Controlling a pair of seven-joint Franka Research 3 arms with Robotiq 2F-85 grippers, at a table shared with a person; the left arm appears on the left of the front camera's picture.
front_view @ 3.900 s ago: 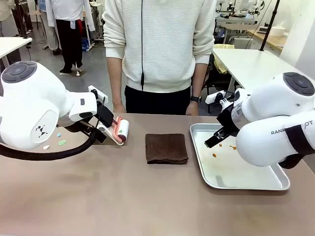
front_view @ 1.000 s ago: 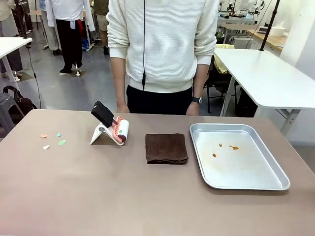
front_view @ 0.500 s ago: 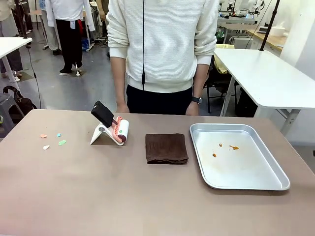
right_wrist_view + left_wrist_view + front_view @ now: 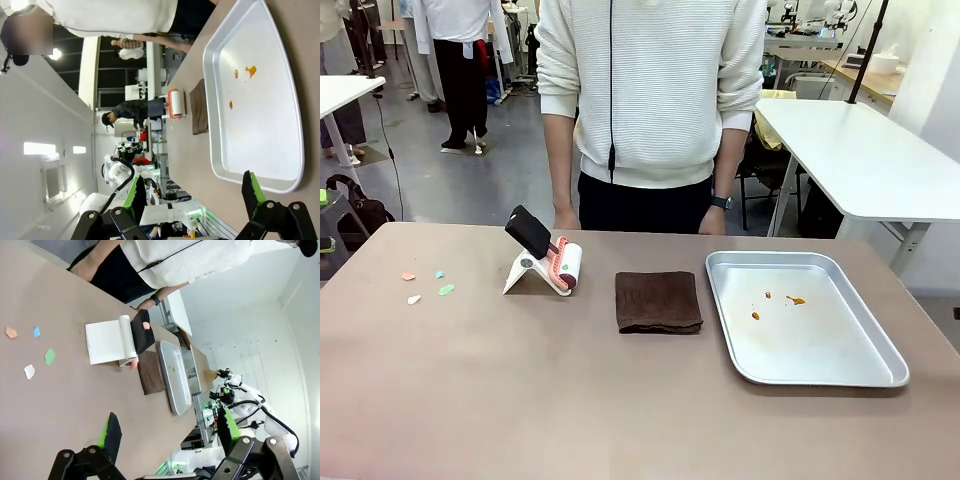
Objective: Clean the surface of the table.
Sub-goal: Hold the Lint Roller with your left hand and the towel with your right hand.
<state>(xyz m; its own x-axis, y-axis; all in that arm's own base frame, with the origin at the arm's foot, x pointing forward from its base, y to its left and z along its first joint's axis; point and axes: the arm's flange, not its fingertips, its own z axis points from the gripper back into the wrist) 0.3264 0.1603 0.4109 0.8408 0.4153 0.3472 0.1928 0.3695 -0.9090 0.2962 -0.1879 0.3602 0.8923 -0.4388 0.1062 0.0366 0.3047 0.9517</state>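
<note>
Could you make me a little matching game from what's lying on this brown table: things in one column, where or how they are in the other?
Things:
1. folded cloth
2. metal tray
3. lint roller
4. paper scraps

Descriptions:
A. holds a few orange specks
B. rests on a white stand
C. dark brown, in the middle
D. scattered near the left end of the table

Pairs: 1-C, 2-A, 3-B, 4-D
</note>
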